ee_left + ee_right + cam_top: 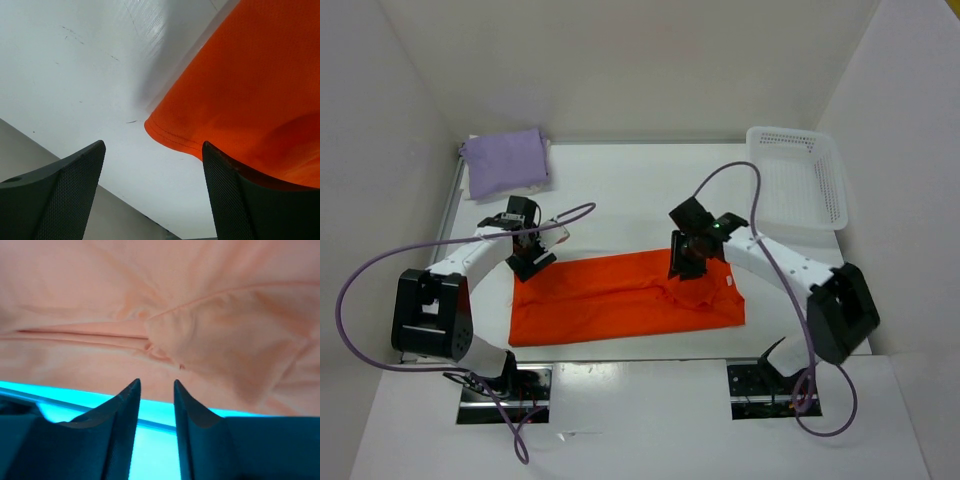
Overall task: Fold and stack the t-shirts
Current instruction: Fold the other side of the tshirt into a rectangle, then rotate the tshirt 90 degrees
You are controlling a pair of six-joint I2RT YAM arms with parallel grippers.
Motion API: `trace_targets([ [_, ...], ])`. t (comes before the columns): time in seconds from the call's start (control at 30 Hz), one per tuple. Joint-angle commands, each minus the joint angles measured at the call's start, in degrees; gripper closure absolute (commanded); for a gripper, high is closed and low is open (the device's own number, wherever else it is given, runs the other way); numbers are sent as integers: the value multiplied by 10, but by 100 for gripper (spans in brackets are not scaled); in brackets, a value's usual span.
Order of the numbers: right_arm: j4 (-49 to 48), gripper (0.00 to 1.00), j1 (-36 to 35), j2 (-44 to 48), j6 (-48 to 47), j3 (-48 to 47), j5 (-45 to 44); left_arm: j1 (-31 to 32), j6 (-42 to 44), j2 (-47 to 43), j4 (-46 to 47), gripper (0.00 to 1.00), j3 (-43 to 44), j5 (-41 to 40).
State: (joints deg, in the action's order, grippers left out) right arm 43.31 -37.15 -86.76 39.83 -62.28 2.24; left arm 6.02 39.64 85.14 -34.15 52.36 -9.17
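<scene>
White table point(620, 190) bears orange t-shirt point(610, 300).

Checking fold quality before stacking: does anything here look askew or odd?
The orange t-shirt is not lying flat: by the right gripper, near its right end, the cloth is bunched into a raised wrinkle. The folded lavender t-shirt at the far left looks tidy.

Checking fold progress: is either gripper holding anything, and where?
Nothing is held. The left gripper gapes at a corner of the bright orange cloth t-shirt; the right gripper stands ajar, empty.
</scene>
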Motion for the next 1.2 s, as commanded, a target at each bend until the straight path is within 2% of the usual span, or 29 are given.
trace_targets([
  [0.0,36,63,4,60,73,41,-55,-2,-22,5,15,15,13,3],
  [0.03,19,66,11,60,73,67,-47,-2,-22,5,15,15,13,3],
  [0.07,13,76,11,52,81,76,-47,-2,-28,12,15,15,19,3],
  [0.17,13,96,11,30,99,95,-66,-2,-33,19,15,15,24,3],
  [0.33,26,97,16,40,118,96,-93,-19,-45,37,37,12,18,-20],
  [0.37,47,92,16,47,129,88,-109,-26,-51,42,37,12,18,-4],
  [0.4,62,68,16,56,139,75,-122,-33,-51,42,37,12,27,5],
  [0.47,91,57,16,101,161,75,-145,-51,-57,55,37,9,34,19],
  [0.5,121,43,16,119,189,80,-162,-51,-57,55,43,7,41,26],
  [0.6,146,36,37,196,224,116,-162,-65,-63,55,58,0,42,32],
  [0.63,146,28,58,214,249,140,-142,-65,-63,60,59,0,42,41],
  [0.7,132,25,83,272,279,169,-124,-76,-63,70,72,0,42,48],
  [0.83,125,24,101,388,434,233,-120,-92,-63,93,88,0,48,79],
  [0.93,125,18,135,432,451,252,-120,-107,-63,110,69,0,62,103],
  [1.0,125,17,155,385,416,243,-104,-107,-56,124,64,2,70,108],
  [1.17,111,13,161,234,331,219,-80,-112,-45,136,56,27,62,94],
])
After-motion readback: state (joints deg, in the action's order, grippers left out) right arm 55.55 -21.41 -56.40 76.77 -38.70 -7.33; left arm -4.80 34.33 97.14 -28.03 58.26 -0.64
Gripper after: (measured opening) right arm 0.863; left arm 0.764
